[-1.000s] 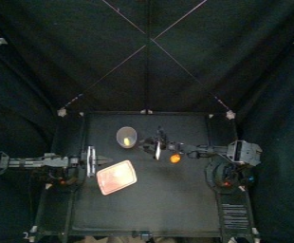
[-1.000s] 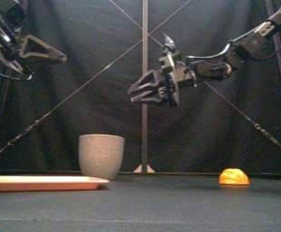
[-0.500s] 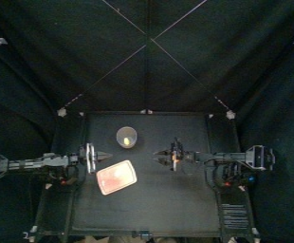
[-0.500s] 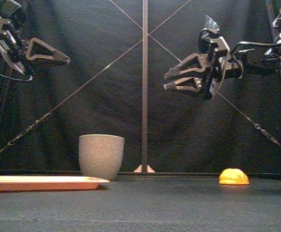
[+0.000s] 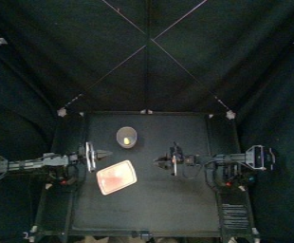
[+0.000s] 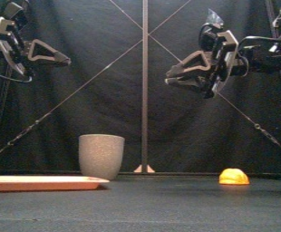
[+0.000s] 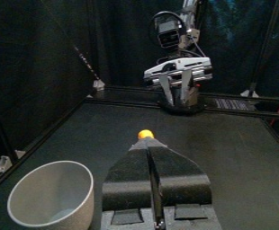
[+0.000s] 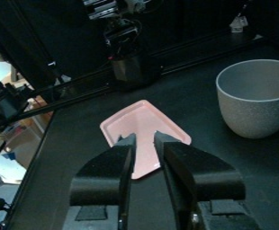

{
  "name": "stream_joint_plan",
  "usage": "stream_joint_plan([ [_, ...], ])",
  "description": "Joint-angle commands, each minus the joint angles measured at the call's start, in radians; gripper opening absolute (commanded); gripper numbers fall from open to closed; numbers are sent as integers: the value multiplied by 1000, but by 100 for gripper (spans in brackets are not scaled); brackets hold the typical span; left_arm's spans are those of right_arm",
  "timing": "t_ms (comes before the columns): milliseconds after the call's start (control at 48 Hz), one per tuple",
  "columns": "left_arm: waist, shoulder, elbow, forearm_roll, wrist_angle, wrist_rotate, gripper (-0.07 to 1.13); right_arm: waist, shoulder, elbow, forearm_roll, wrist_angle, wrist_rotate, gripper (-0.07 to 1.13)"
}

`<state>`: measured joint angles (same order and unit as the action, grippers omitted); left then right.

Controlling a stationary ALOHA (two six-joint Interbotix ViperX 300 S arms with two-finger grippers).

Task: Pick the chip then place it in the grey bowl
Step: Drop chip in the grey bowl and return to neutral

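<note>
The left gripper point(image 7: 153, 151) hangs high near the table's point(image 6: 168, 204) left edge, its jaws pressed together on nothing. Below it the pink tray point(image 5: 117, 177) lies left of the middle, and the grey cup point(image 6: 101, 156) stands upright behind it toward the back edge. The orange chip point(image 6: 234, 177) sits alone on the table right of the middle, well apart from the cup. It looks small, light and stiff, with a smooth domed top that could slip, so I would pinch it low across its sides. High over about that spot the right gripper point(image 8: 150, 138) is empty, its jaws only a narrow gap apart. Against a second ago, this gripper has drawn back rightward from over the middle, while chip, cup and tray lie where they were
</note>
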<state>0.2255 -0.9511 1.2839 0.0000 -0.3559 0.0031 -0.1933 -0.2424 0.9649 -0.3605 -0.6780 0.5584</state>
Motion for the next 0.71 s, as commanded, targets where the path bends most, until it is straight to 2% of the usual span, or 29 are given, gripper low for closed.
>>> stream_joint_plan([
  [21, 2, 5, -14, -9, -6, 0, 5, -5, -18, -11, -2, -8, -3, 62],
  [167, 3, 5, -14, -11, 2, -3, 5, -6, -20, -14, -2, -9, -3, 59],
  [708, -12, 5, -9, -11, 89, -3, 5, -49, -18, -54, -2, -9, -5, 59],
])
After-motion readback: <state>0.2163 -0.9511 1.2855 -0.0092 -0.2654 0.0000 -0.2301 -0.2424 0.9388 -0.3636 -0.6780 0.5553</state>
